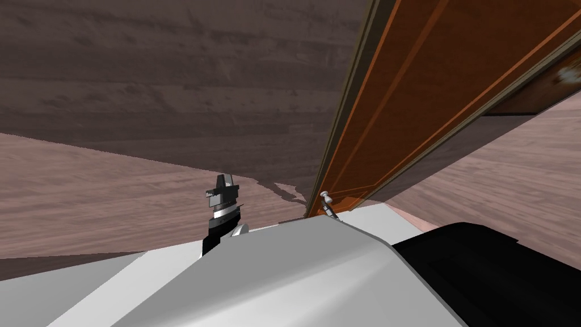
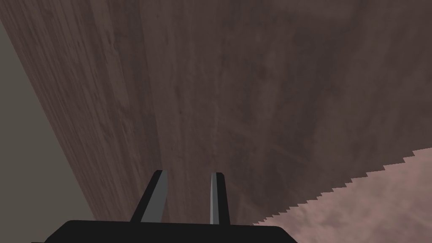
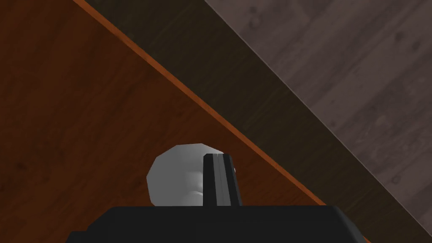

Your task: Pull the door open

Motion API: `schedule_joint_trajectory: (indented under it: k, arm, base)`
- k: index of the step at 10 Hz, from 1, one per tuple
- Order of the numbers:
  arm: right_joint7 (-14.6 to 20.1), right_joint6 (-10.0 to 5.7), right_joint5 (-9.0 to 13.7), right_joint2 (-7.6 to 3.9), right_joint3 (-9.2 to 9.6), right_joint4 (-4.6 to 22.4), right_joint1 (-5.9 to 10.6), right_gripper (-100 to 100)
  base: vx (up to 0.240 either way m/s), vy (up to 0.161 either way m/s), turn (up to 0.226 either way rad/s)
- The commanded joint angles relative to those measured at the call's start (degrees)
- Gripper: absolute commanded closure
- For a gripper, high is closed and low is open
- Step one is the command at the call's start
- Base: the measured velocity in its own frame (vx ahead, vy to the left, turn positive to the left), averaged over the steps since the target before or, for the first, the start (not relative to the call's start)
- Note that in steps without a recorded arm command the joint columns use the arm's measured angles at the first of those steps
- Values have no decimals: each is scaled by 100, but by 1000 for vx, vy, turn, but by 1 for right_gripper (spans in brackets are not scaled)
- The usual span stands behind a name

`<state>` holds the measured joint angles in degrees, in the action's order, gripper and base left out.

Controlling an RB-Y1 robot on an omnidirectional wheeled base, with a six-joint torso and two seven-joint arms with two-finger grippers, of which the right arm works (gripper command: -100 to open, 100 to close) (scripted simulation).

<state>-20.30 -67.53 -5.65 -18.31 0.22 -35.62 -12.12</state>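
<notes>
The door is an orange-brown wooden panel running up the right side of the head view, with a dark frame strip along its edge. Its pale grey round knob sits just above my chest. In the right wrist view the knob lies directly in front of my right gripper. Both fingers are in view, closed together and overlapping the knob's right edge. My left gripper hangs to the left of the door, facing a grey-brown wall, its fingers a narrow gap apart with nothing between them.
The grey-brown wood-grain wall meets the door frame on the left. Pinkish floor spreads below the wall, and more floor shows on the far side of the door. I stand very close to the door.
</notes>
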Motion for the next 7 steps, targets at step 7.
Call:
schedule_joint_trajectory:
  k: [7]
  arm:
    - [1168, 170, 310, 31, 134, 10, 178, -100]
  base:
    - [-51, -9, 13]
